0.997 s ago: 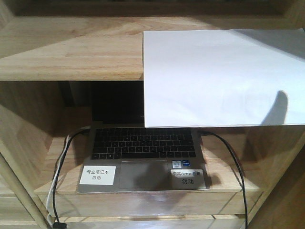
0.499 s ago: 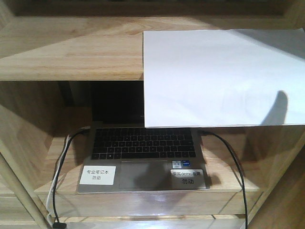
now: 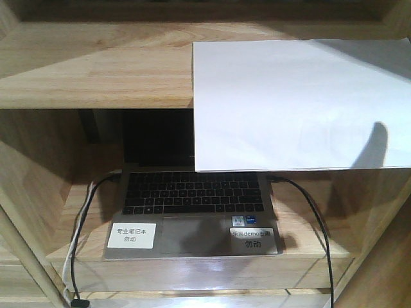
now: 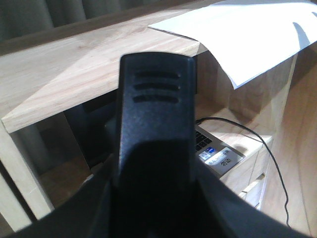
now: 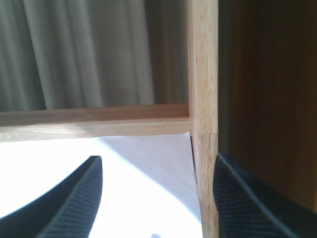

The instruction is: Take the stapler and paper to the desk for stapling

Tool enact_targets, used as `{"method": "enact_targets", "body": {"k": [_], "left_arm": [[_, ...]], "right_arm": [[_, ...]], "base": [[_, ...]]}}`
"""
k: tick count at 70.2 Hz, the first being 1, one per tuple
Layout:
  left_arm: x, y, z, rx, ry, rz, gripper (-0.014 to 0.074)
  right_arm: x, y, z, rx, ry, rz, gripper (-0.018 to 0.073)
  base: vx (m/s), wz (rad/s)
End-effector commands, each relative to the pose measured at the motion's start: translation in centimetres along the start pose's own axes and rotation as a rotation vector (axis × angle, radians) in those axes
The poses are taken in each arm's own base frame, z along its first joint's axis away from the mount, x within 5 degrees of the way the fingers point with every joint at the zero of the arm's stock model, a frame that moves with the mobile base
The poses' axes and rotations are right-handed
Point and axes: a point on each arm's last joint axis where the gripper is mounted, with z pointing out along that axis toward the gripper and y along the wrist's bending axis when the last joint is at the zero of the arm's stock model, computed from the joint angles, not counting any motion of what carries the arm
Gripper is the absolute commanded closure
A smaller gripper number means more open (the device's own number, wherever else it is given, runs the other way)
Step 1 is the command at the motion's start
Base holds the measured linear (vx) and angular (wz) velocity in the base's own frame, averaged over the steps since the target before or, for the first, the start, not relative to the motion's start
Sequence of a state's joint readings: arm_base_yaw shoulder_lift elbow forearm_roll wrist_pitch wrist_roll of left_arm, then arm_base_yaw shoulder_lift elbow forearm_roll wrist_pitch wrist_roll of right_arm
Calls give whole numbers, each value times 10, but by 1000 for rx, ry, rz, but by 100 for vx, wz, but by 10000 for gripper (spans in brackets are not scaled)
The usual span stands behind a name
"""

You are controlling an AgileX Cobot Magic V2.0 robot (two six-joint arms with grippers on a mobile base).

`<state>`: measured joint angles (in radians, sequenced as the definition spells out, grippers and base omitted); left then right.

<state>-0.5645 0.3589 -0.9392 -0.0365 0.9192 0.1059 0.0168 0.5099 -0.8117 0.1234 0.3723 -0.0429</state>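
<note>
The paper (image 3: 295, 102) is a blank white sheet lying on the top board of a wooden shelf unit (image 3: 96, 70), its front edge hanging over the laptop bay. It also shows in the left wrist view as the paper (image 4: 247, 34). My right gripper (image 5: 156, 198) is open and still short of the paper (image 5: 143, 193), facing the shelf's upright post (image 5: 203, 99); one ribbed fingertip (image 5: 74, 203) is in front of the sheet. My left gripper (image 4: 156, 198) is shut on the black stapler (image 4: 156, 114), which fills its view. The desk is out of view.
An open laptop (image 3: 192, 205) with two white labels sits in the shelf bay under the paper. Black cables (image 3: 314, 218) run down both sides of it. Grey curtains (image 5: 89, 49) hang behind the shelf.
</note>
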Motion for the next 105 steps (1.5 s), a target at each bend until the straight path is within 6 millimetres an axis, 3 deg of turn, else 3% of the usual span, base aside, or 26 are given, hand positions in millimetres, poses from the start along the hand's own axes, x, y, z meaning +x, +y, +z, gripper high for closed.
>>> {"method": "enact_targets", "body": {"k": [1,25,46,62,82,105], "left_arm": [[-16,1,-2,-4,-130,-7,603],[-16,1,-2,-4,-130,-7,603],[-16,1,-2,-4,-130,-7,603],[-16,1,-2,-4,-130,-7,603],[-16,1,-2,-4,-130,-7,603],[-16,1,-2,-4,-130,-7,603]], "right_arm": [[-16,0,0,9,-95,-8,108],[-18,0,-1,10,-123,2,90],[-19,0,-1,0,-131,157,-170],[-20,-1,-1,-14,-138,395,-156],[-19,-6,-2,-21,-187,958,-137],[4,-3,-2,-195,-312,1136,-73]], "base": [[0,0],[0,0],[0,0],[0,0],[0,0],[0,0]]}}
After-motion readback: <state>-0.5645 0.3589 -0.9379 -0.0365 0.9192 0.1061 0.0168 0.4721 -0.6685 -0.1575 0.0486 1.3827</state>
